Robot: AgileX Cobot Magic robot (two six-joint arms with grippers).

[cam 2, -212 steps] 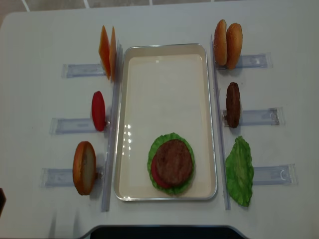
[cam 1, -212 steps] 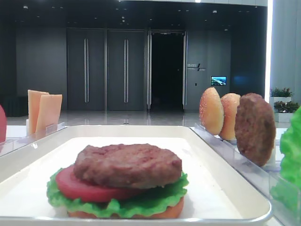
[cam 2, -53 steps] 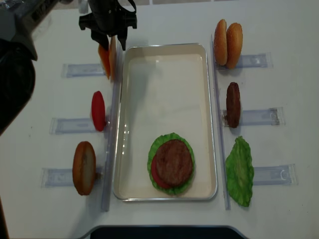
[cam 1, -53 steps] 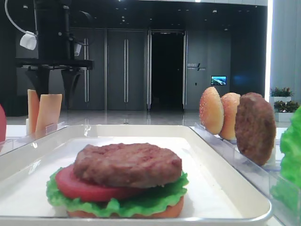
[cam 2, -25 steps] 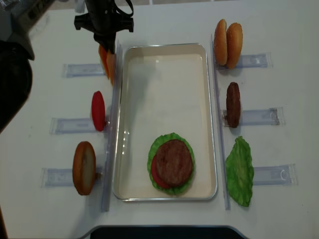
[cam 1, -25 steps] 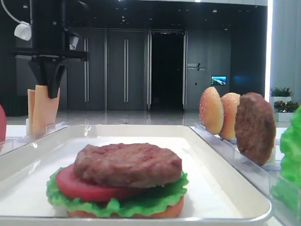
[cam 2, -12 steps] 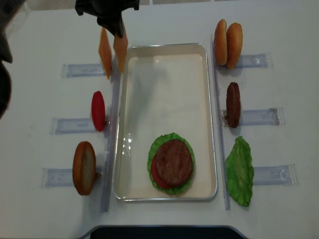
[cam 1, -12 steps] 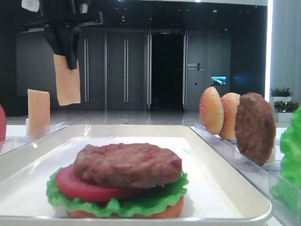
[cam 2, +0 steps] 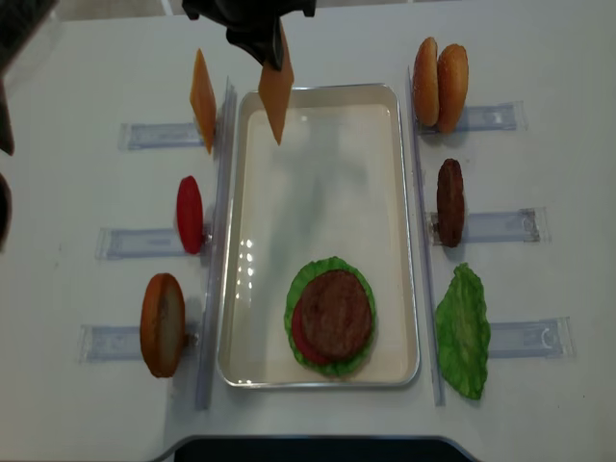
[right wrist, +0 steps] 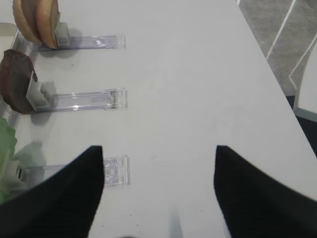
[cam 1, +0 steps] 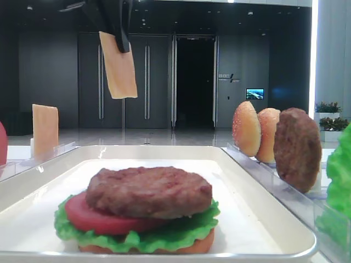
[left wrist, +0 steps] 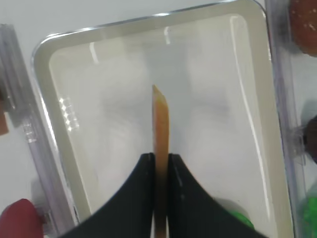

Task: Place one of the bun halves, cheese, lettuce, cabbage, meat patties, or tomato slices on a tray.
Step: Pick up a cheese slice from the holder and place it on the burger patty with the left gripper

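The counter is white, and the tray lies lengthwise down its middle between clear racks on both sides. At the tray's near end sits a stack: lettuce, a tomato slice and a patty, with what looks like a bun half under them in the low front view. The tray's far half is bare.

Along the counter's right side a spare lettuce leaf lies near the front, a second patty stands on edge at mid-length, and two bun halves stand toward the far right corner. Along the left side stand a bun half, a tomato slice and one cheese slice.

The step in hand appears to be carrying cheese to the tray. The left arm reaches in from the far left corner, and its gripper points straight down, jaws pinching the top edge of the second cheese slice. That slice hangs vertically in the air above the tray's far left corner, touching nothing below. The likely next move is to travel toward the stack at the near end, lower, and tilt the slice flat onto the patty before letting go; released upright, it would probably topple.

The right gripper hovers over the counter's right edge, jaws spread and empty.
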